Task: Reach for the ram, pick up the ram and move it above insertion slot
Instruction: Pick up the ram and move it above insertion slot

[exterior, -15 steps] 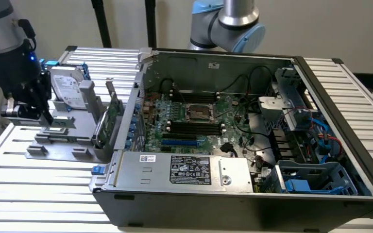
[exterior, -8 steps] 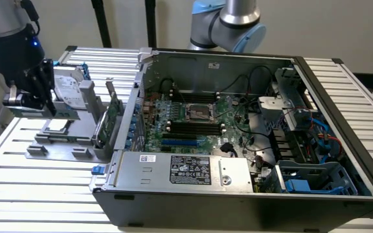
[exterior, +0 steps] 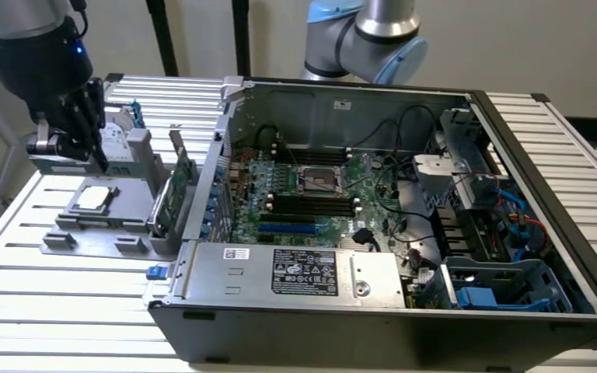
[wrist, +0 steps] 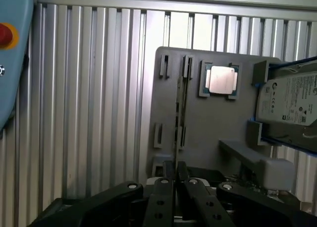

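Hovering over the grey fixture tray (wrist: 208, 128), we hold our gripper (wrist: 174, 168) narrow, fingertips nearly together, closed on the ram, lifted above the tray; we should keep hold of that thin edge.

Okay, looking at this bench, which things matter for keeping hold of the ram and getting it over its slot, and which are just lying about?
For the job:
ram, held in the gripper above the gray tray
gripper, closed on the ram
memory slots in the open computer

Lying about:
processor chip
hard drive
expansion card
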`<state>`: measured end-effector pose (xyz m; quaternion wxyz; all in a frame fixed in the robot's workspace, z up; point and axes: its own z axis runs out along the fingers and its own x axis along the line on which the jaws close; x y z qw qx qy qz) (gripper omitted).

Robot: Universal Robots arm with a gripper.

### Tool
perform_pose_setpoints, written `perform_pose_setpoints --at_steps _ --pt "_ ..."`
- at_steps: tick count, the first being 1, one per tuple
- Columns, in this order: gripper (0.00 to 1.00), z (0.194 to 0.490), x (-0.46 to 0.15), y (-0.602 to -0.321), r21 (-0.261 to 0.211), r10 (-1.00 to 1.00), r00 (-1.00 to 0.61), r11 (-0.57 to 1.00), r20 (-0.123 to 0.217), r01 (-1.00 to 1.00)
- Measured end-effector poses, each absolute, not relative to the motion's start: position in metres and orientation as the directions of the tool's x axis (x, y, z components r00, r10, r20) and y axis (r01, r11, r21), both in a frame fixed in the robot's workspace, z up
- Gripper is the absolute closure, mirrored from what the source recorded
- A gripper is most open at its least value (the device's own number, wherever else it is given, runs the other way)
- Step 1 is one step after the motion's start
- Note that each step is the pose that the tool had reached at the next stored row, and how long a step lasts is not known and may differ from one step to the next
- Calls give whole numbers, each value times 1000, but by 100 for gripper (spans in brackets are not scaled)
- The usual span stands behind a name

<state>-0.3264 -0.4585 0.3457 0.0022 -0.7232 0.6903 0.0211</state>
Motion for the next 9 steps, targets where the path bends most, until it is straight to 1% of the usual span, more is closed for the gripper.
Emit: perform_pose_setpoints --at_steps 9 --pt "86 368 -294 -459 28 -997 50 -52 -66 -998"
